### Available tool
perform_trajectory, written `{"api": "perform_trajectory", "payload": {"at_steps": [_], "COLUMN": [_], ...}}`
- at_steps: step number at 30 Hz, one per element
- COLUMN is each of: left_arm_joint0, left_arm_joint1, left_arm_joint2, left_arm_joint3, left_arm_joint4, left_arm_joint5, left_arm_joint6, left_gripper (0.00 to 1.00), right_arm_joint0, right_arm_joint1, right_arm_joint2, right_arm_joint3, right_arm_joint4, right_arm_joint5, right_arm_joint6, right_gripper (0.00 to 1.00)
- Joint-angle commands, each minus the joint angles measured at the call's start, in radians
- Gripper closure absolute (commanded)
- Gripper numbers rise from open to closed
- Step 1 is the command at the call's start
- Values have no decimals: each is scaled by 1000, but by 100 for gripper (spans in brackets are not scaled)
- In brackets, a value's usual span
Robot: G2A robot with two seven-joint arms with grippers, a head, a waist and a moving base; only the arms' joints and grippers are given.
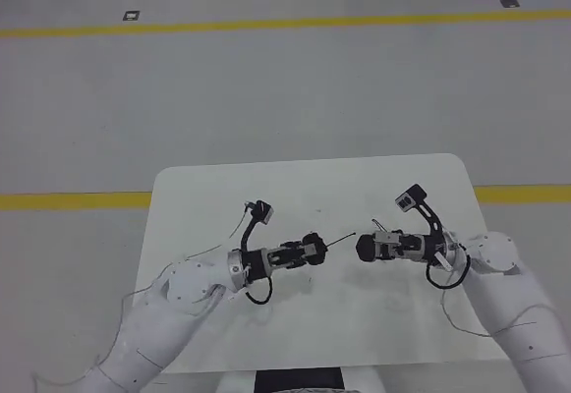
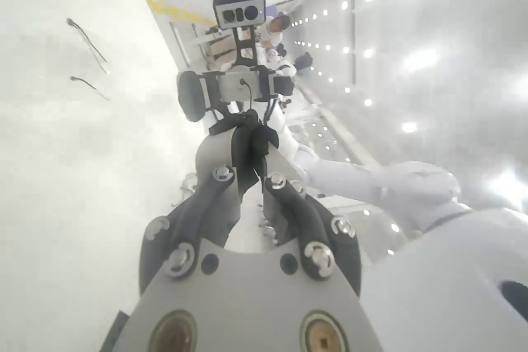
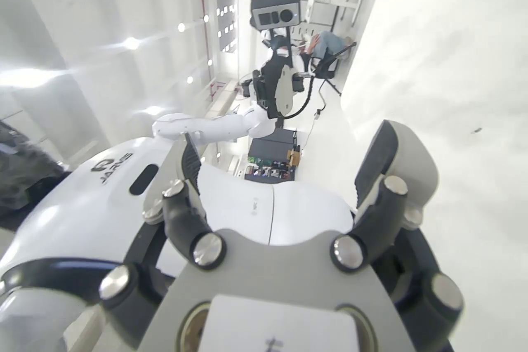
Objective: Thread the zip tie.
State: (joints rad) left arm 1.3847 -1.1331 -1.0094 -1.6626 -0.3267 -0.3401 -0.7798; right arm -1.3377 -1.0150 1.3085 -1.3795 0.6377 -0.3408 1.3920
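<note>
My left gripper (image 1: 320, 250) hovers over the middle of the white table (image 1: 226, 192), shut on a thin black zip tie (image 1: 342, 240) whose free end points at the right gripper. In the left wrist view the fingers (image 2: 218, 180) pinch the black tie (image 2: 247, 139) at their tips. My right gripper (image 1: 364, 247) faces it from a short gap away; in its own view the right gripper (image 3: 288, 155) is open with nothing between the pads. The left gripper (image 3: 278, 89) shows farther off in that view.
Two loose zip ties (image 2: 87, 45) (image 2: 88, 84) lie on the table beyond the grippers. A small dark speck (image 3: 476, 130) lies on the tabletop. Yellow floor lines (image 1: 59, 200) run past the table edges.
</note>
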Motion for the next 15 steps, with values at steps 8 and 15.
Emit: {"api": "perform_trajectory", "payload": {"at_steps": [8, 15], "left_arm_joint0": [-21, -22], "left_arm_joint1": [-17, -17], "left_arm_joint2": [6, 11], "left_arm_joint3": [82, 78], "left_arm_joint4": [-165, -149], "left_arm_joint5": [0, 14], "left_arm_joint6": [-172, -152], "left_gripper": [100, 100], "right_arm_joint0": [30, 20], "right_arm_joint1": [9, 6], "right_arm_joint2": [-92, -98], "right_arm_joint3": [5, -11], "right_arm_joint4": [148, 177], "right_arm_joint5": [1, 9], "right_arm_joint6": [-2, -14], "right_gripper": [0, 0]}}
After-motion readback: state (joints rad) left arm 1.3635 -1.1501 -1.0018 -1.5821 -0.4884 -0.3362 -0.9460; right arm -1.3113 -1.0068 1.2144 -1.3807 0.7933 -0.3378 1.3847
